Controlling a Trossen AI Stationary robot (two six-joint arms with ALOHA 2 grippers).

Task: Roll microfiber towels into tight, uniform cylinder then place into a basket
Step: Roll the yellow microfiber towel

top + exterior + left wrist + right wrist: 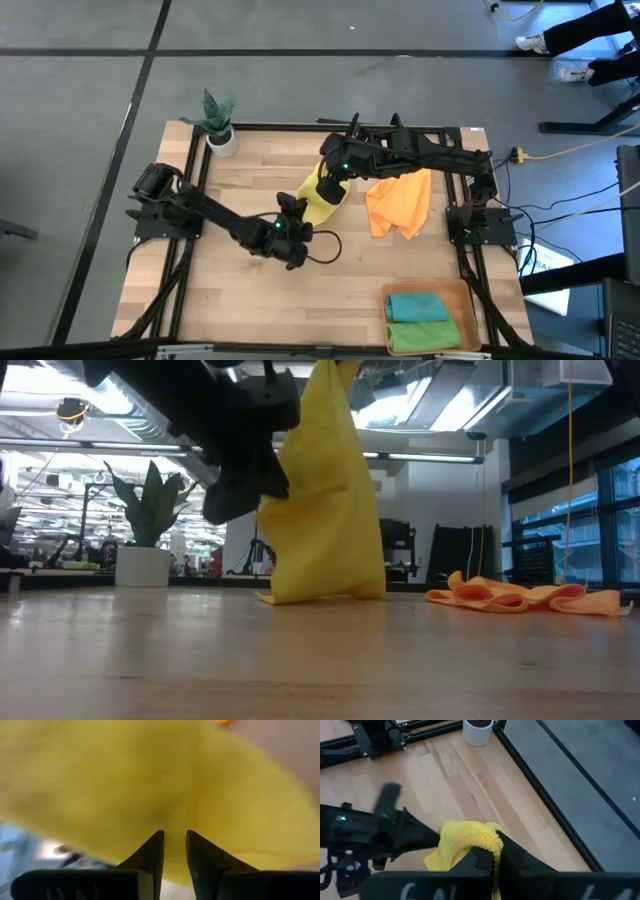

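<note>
Two towels down, by the look of it: teal towel and green towel lying rolled side by side in the basket at the near right corner of the table. Two left to do. Orange towel crumpled and unrolled on the wood near the right arm's base, well apart from the basket. Yellow towel mid-table, lifted by its top edge and hanging, with only its bottom hem brushing the surface in the low view; not yet laid flat, so probably the start of rolling number three. Right gripper stretched from the right side toward the table's middle, raised, fingers pressed together and pinching the yellow cloth's top edge. Left gripper reaching in from the left base, low and just beside the hanging cloth, aimed straight at it, fingers slightly parted with a narrow gap and nothing clearly caught between them. Small white plant pot at the far left corner, clear of all this.
</note>
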